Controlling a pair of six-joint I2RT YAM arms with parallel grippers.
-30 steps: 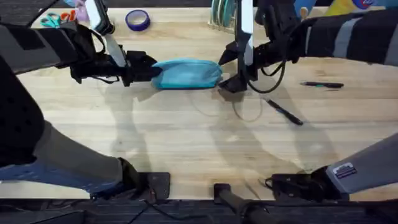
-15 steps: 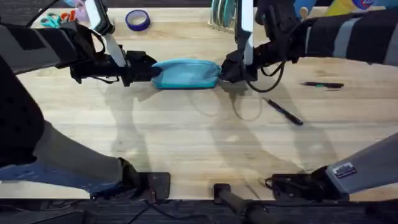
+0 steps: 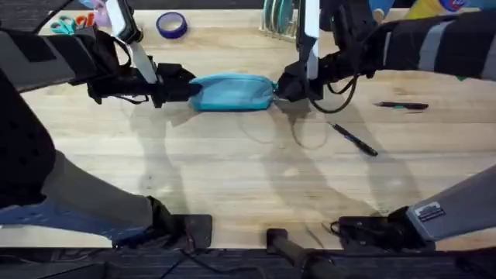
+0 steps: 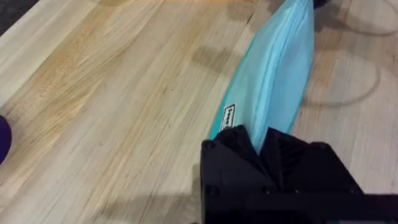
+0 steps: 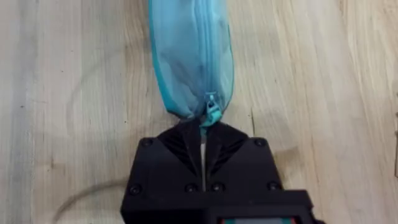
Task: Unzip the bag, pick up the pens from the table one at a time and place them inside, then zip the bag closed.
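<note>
1. Pale wooden table (image 3: 232,178) is carrying everything I'm watching.
2. Left gripper (image 3: 186,91) is pinching the bag's (image 3: 232,91) left end.
3. Bag is lying mid-table, toward the far side, zipper closed.
4. Right gripper (image 3: 280,89) is pinching the zipper pull (image 5: 211,116).
5. Two pens (image 3: 355,139) are lying farther right.

Both arms stretched out low and forward, coming in toward each other from opposite sides. Left claw (image 3: 184,91) reaching toward the middle, black fingers (image 4: 239,146) pinched tight on the end of the bag (image 3: 232,91). Right claw (image 3: 284,87) angled down and inward, fingers (image 5: 186,140) closed to a thin slit around the zipper pull (image 5: 212,115) at the bag's other end
</note>
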